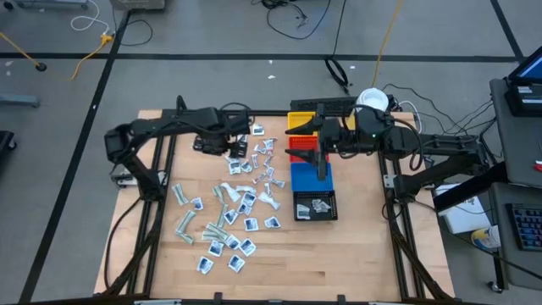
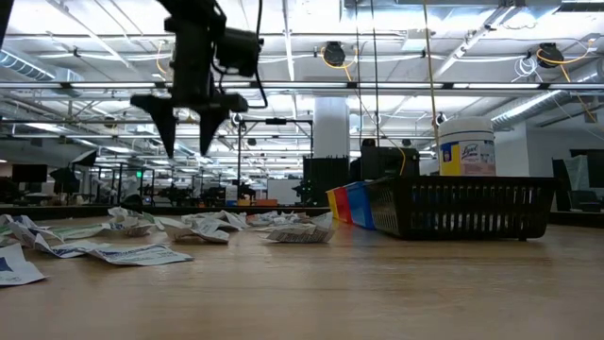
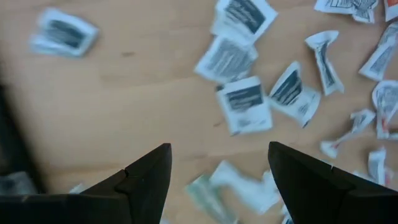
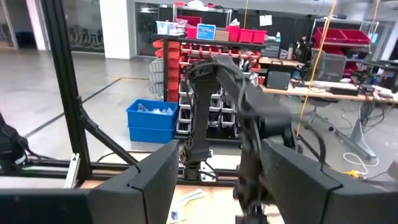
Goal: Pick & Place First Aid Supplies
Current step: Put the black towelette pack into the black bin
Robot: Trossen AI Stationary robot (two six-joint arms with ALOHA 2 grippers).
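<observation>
The first aid supplies are many small flat packets strewn flat over the left half of the wooden table, also seen in the low view. My left gripper hangs open, fingers pointing down, above the far end of that spread. In its wrist view white packets with dark print lie below the gap, apart from both fingers. My right gripper is held high and level over the row of bins, open, with nothing between its fingers.
A row of bins runs from far to near at mid-table: yellow, red, blue and black, the black one holding a few packets. A white jar with a yellow label stands behind the black bin.
</observation>
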